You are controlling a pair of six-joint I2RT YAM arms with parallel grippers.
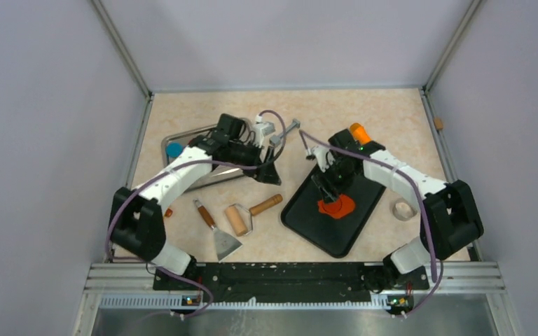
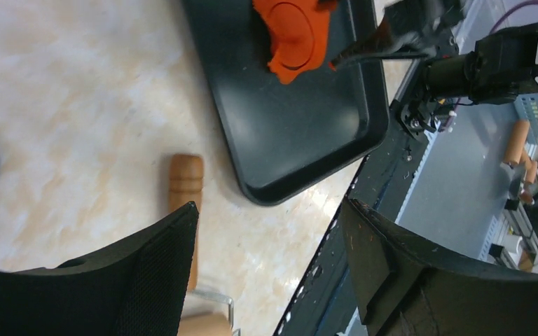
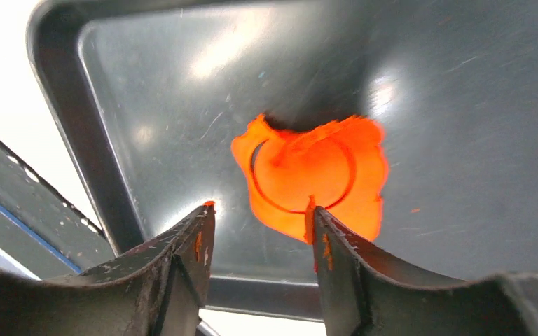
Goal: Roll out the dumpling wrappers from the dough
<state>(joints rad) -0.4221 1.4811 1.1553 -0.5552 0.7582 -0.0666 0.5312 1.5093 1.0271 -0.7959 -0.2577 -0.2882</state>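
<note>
From my station the biggest thing on screen is the table [image 1: 364, 112], a pale marbled top filling the middle of the overhead view. Next is the black tray [image 1: 336, 234], right of centre, with its long axis running from upper right to lower left of the frame. A metal tray [image 1: 182, 134] sits at upper left, partly under the left arm.

The left gripper [image 1: 272, 176] hangs near centre, between the two trays. On its wrist camera I see the fingers spread wide with nothing between them [image 2: 270, 206]. The right gripper [image 1: 326, 189] is over the black tray's upper half. Its jaws stand apart and hold nothing [image 3: 260, 208], with orange smears on the tips.

A rolling pin [image 1: 237, 218] and a scraper [image 1: 221, 234] lie side by side at lower centre, left of the black tray.

The dough [image 1: 336, 206] lies flat in the middle of the black tray, just below the right gripper. It is a ragged orange-red sheet [image 3: 315, 175], slightly wider than tall across the frame and pointing no clear way, with a round outline pressed into it.
</note>
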